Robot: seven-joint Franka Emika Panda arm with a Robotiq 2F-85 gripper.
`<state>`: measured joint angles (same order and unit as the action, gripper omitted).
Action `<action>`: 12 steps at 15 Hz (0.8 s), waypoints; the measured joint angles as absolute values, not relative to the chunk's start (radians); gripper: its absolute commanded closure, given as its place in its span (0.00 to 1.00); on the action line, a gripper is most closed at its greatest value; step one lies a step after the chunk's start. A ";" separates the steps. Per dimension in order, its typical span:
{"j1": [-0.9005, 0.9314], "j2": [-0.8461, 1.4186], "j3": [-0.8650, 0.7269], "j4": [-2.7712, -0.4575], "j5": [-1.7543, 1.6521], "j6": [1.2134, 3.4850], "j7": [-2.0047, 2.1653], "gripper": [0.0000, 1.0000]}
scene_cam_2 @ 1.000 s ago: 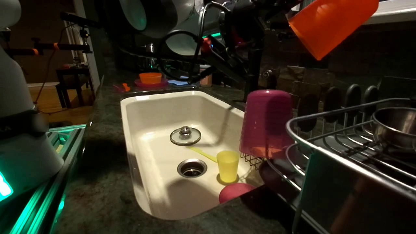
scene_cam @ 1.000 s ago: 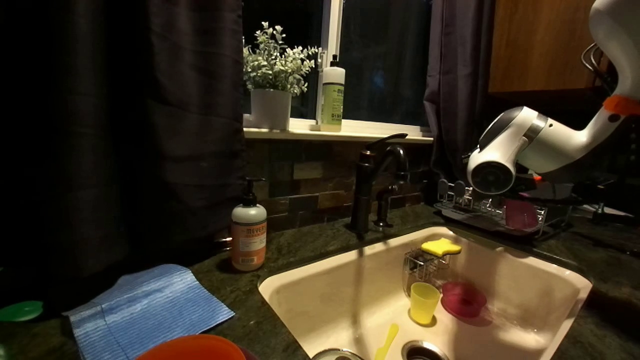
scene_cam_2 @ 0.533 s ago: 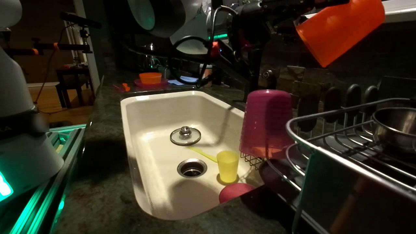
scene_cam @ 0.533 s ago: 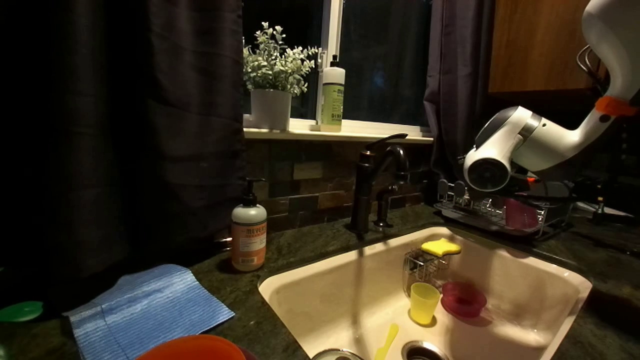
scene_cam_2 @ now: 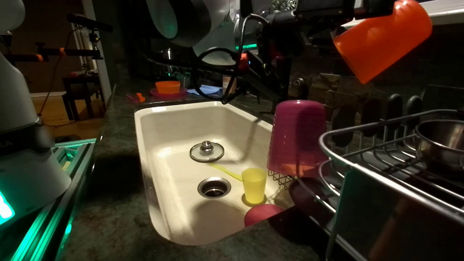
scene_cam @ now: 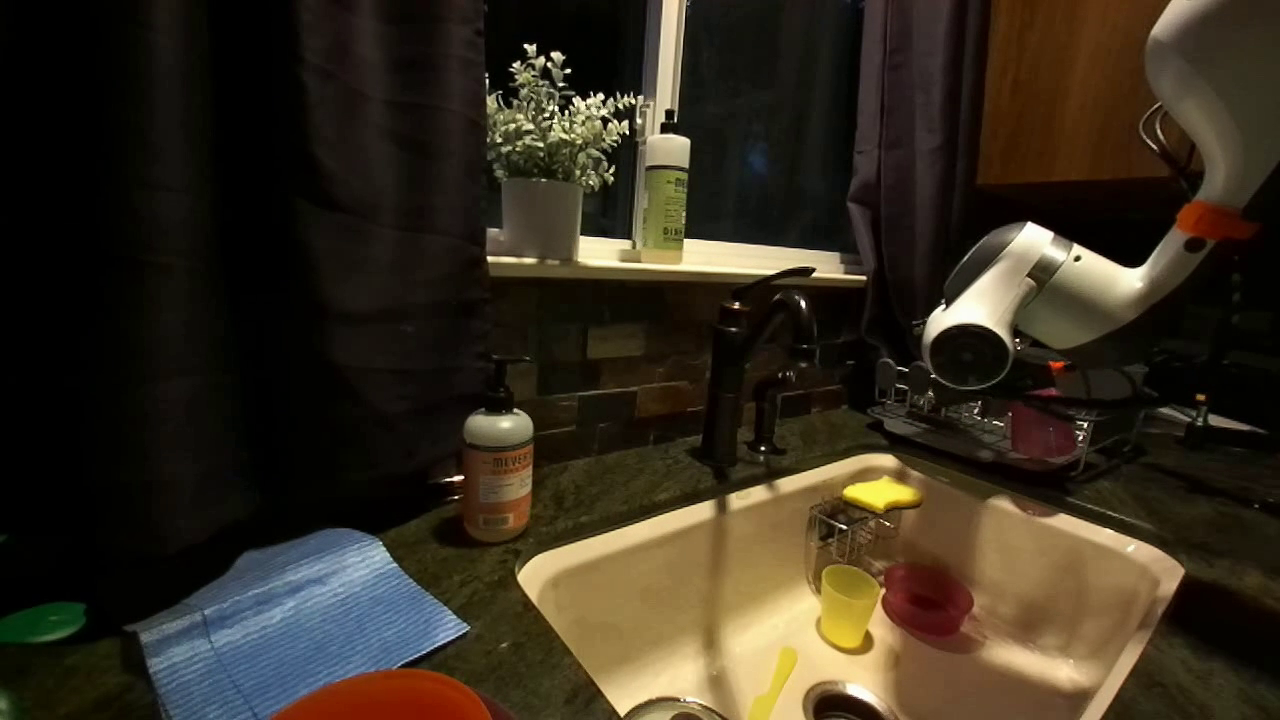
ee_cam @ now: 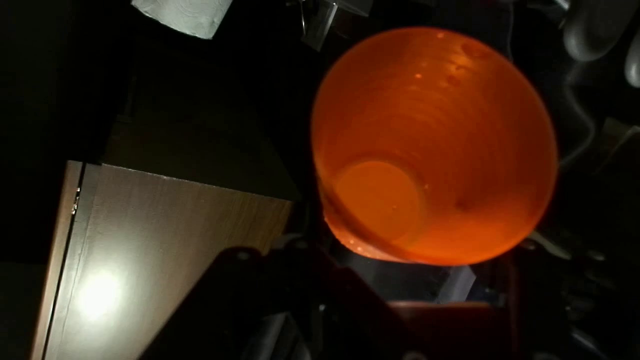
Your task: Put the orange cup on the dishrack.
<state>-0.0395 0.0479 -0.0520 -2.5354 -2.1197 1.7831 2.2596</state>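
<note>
Orange cup (scene_cam_2: pixel 386 40): in my gripper (scene_cam_2: pixel 388 8), jaws clamped on its wall nr the base end. I hold it up in the air, tilted, mouth angled down, base up. Wrist view looks into the mouth; inside btm visible.

Dishrack (scene_cam_2: pixel 362 169) sits lower than cup, apart from it; can't tell if cup is directly over. In rack: pink cup (scene_cam_2: pixel 299 134), upside down; steel pot (scene_cam_2: pixel 444 139), partly out of view.

Cream sink (scene_cam_2: pixel 181 181) next to rack. Rack end of it: pinkish-red dish (scene_cam: pixel 928 598), w/ yellow cup (scene_cam_2: pixel 253 185) just beside, upright. Wire caddy (scene_cam: pixel 838 535) at the wall, yellow sponge (scene_cam: pixel 880 493) on top. Farther along: drain (scene_cam_2: pixel 214 188), yellow utensil (scene_cam: pixel 776 680) lying flat, glass lid (scene_cam_2: pixel 206 155) w/ knob up. Faucet (scene_cam: pixel 728 390) stands behind sink, on dark counter (scene_cam: pixel 600 490).

Past far end of sink: orange bowl (scene_cam_2: pixel 168 87) on pink plate (scene_cam_2: pixel 155 94); blue cloth (scene_cam: pixel 290 610) nr it; orange-label pump bottle (scene_cam: pixel 498 490) betw. cloth and faucet.

Windowsill (scene_cam: pixel 600 267), up behind counter: potted plant (scene_cam: pixel 550 130), pale leaves; green-label bottle (scene_cam: pixel 665 205) near it, upright. Dark curtains (scene_cam: pixel 390 200) both sides of window (scene_cam: pixel 775 130).
</note>
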 measured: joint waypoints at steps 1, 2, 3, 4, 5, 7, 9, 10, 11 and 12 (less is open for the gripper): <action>-0.042 0.052 -0.052 -2.535 -2.120 1.783 2.260 0.58; -0.045 0.054 -0.052 -2.535 -2.120 1.783 2.260 0.58; -0.047 0.056 -0.052 -2.535 -2.120 1.783 2.260 0.58; -0.049 0.058 -0.053 -2.534 -2.120 1.783 2.260 0.58; -0.051 0.060 -0.053 -2.534 -2.120 1.782 2.260 0.58; -0.053 0.063 -0.053 -2.532 -2.120 1.782 2.260 0.58; -0.056 0.067 -0.053 -2.529 -2.120 1.782 2.260 0.58; -0.058 0.070 -0.054 -2.526 -2.120 1.781 2.260 0.58; -0.061 0.072 -0.054 -2.523 -2.120 1.779 2.260 0.58; -0.063 0.073 -0.054 -2.521 -2.120 1.777 2.260 0.58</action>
<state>-0.0628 0.0728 -0.0544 -2.5209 -2.1197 1.7774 2.2596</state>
